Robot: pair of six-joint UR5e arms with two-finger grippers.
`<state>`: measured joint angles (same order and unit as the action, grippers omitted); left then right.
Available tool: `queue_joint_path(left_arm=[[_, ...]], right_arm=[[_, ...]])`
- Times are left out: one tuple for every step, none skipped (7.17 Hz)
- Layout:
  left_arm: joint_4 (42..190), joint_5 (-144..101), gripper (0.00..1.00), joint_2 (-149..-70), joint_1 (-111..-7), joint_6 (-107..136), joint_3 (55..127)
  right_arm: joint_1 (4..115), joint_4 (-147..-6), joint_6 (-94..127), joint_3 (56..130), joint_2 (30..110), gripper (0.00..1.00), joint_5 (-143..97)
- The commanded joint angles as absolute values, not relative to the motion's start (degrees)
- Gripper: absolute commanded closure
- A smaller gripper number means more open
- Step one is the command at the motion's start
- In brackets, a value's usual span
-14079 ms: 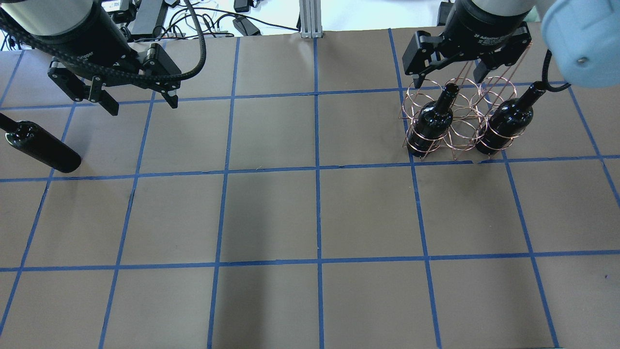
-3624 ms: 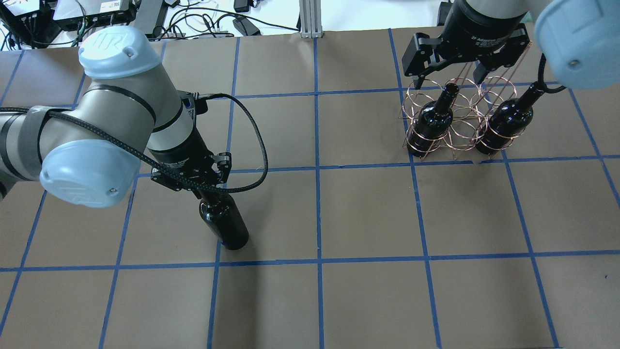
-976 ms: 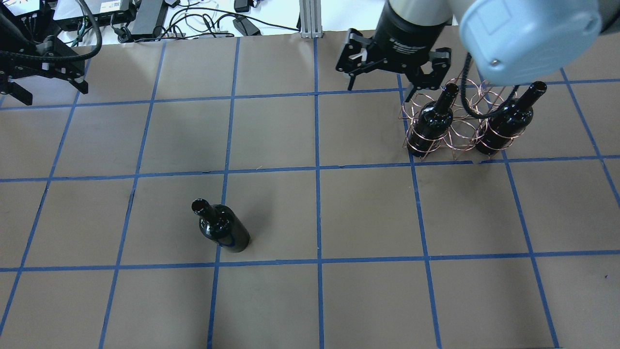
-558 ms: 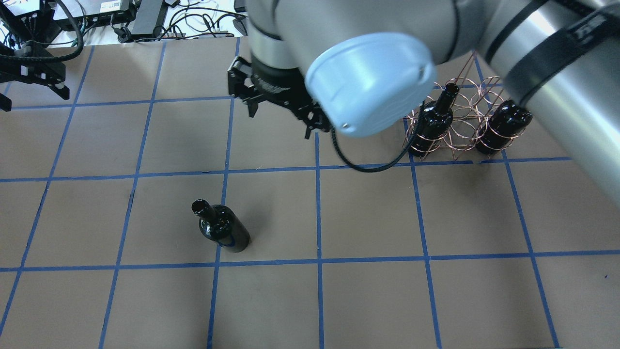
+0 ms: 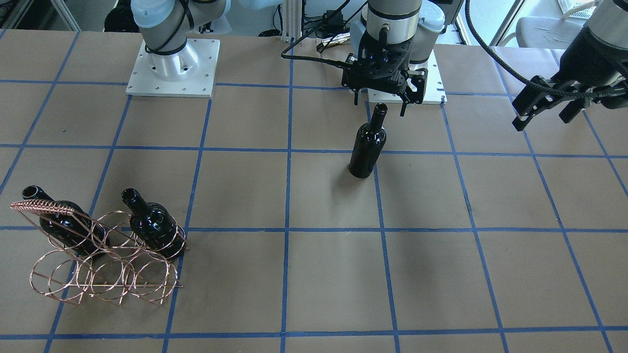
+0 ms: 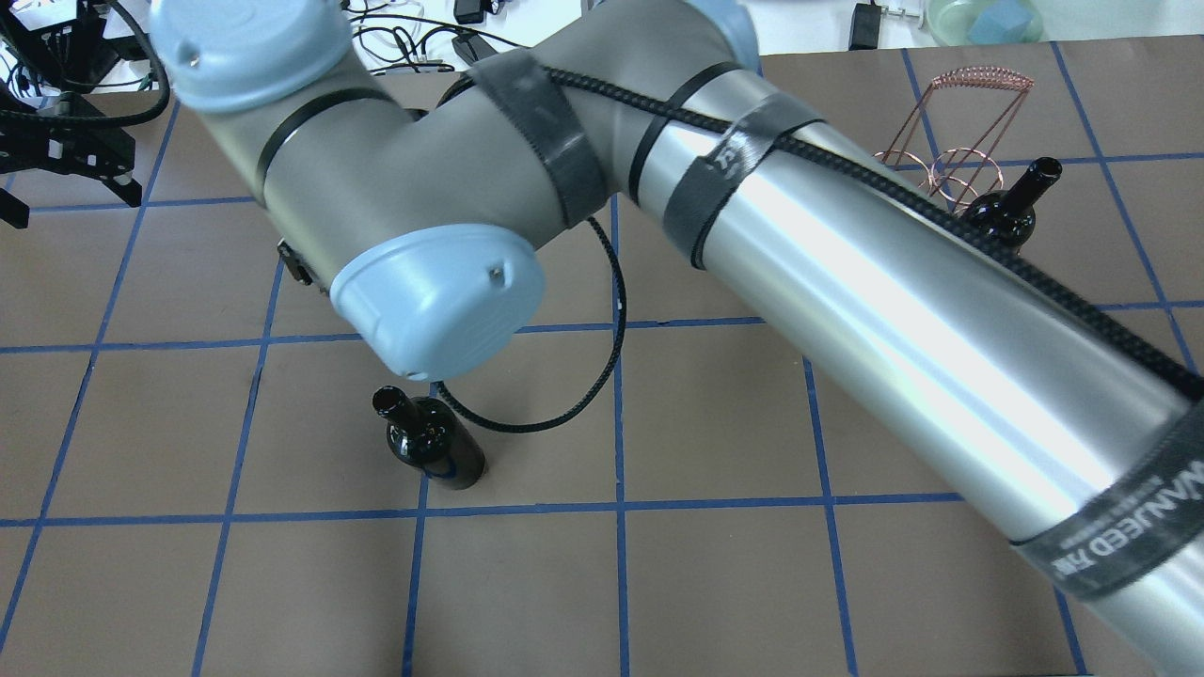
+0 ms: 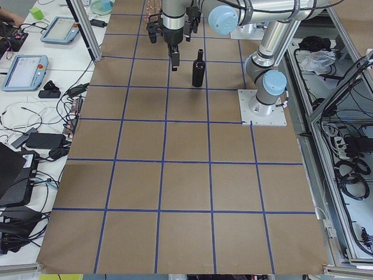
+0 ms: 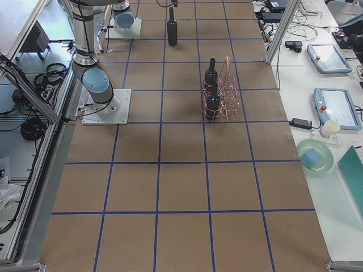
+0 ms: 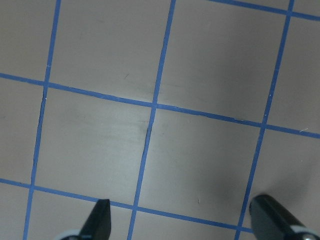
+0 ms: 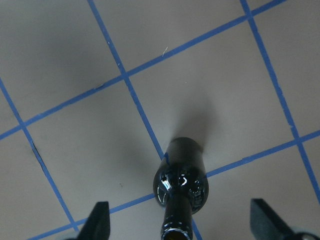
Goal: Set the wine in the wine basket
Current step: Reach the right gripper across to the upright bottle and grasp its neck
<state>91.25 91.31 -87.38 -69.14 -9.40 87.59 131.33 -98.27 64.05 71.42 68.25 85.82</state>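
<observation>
My right arm (image 6: 847, 310) reaches across the desk (image 5: 319, 274) into its left half. In the overhead view the forearm runs slantwise from the lower right to the upper left and hides the wrist. The right end effector (image 5: 378, 104) points straight down, its jaws wide apart and holding nothing. It hangs close by the top of the bottle (image 5: 365, 152) and does not touch it. In the right wrist view the bottle's mouth shows at the lower edge, between the two fingertips (image 10: 100, 220). Whether I am exactly over the neck, I cannot tell.

The bottle stands upright and alone on a blue tape line of the desk, well apart from the basket (image 5: 103, 264). The basket stands near my right end of the desk with its handle up. Two other bottles (image 5: 152, 225) stand in its rings, on the side nearer to my base.

My left arm (image 5: 596, 49) is at my left side of the desk. The left end effector (image 5: 544, 115) hangs straight down above the paper, jaws also wide, holding nothing, well apart from the bottle.
</observation>
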Motion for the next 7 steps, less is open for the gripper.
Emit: queue_joint_path(left_arm=[[91.2,91.4,0.00,-87.5,-69.1,-9.4,87.7],[91.2,91.4,0.00,-87.5,-69.1,-9.4,87.7],[91.2,91.2,0.00,-87.5,-69.2,-9.4,87.7],[91.2,91.2,0.00,-87.5,-69.2,-9.4,87.7],[91.1,91.1,0.00,-87.6,-69.2,-9.4,87.7],[91.1,91.0,0.00,-87.6,-69.2,-9.4,87.7],[91.2,90.8,0.00,-87.6,-69.2,-9.4,87.8]], right_arm=[[134.0,-98.2,63.7,71.4,65.8,0.04,86.0],[134.2,-97.7,62.5,72.8,65.4,0.07,86.0],[134.3,-97.7,62.4,74.3,65.6,0.08,86.7],[134.4,-97.7,62.5,75.6,65.2,0.13,87.4],[134.3,-98.0,62.4,76.0,65.3,0.15,87.1],[134.3,-98.4,62.5,76.0,65.2,0.18,87.1],[134.3,-99.0,62.5,76.0,65.3,0.22,87.2]])
